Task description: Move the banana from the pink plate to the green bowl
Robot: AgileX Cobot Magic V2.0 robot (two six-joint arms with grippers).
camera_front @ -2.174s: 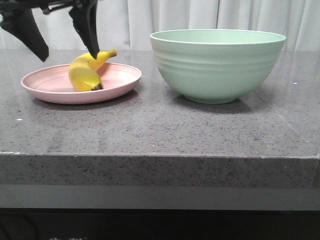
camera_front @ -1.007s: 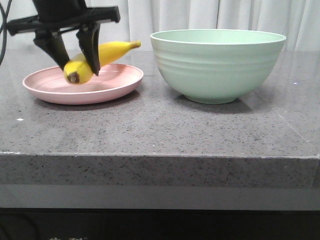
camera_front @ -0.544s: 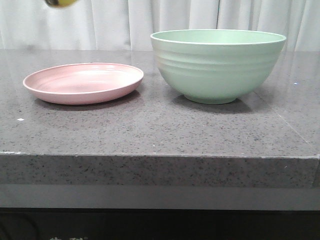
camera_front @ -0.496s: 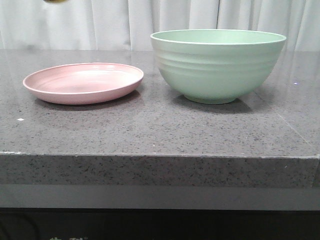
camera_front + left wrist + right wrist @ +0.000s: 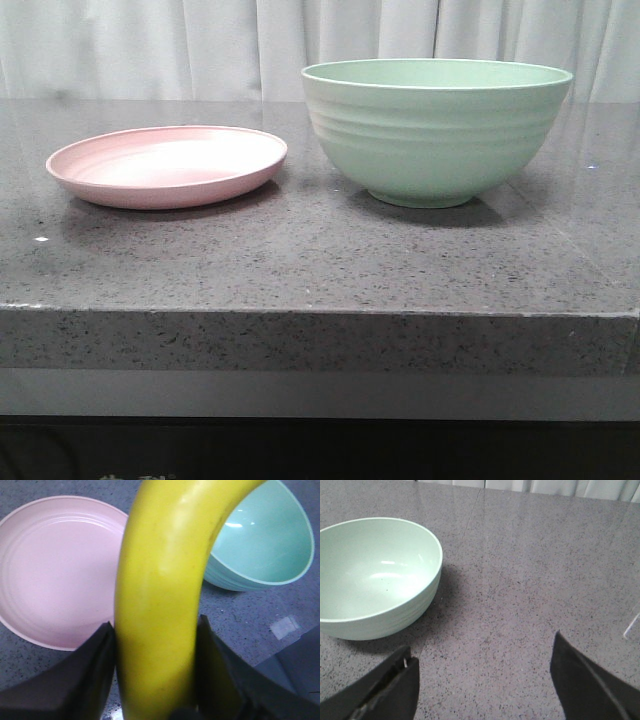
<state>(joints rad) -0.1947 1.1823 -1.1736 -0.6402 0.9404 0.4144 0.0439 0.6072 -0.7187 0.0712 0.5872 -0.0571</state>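
Front view: pink plate (image 5: 166,166) now bare | left jaws clamp banana (image 5: 165,585) | right jaws apart

Front view: neither arm nor the banana appears, and the inside of the green bowl (image 5: 437,130) lies hidden behind its near wall. Left wrist view: the banana (image 5: 165,595) fills the middle, both its ends cut off by the picture's edges, so tip and stem cannot be seen; it covers the right edge of the pink plate (image 5: 55,570) and part of the bowl, and the fingers of the left hand (image 5: 156,680) run out of the picture. Right wrist view: the bowl is cropped at one side, and only the two finger ends of the right hand (image 5: 485,690) show.
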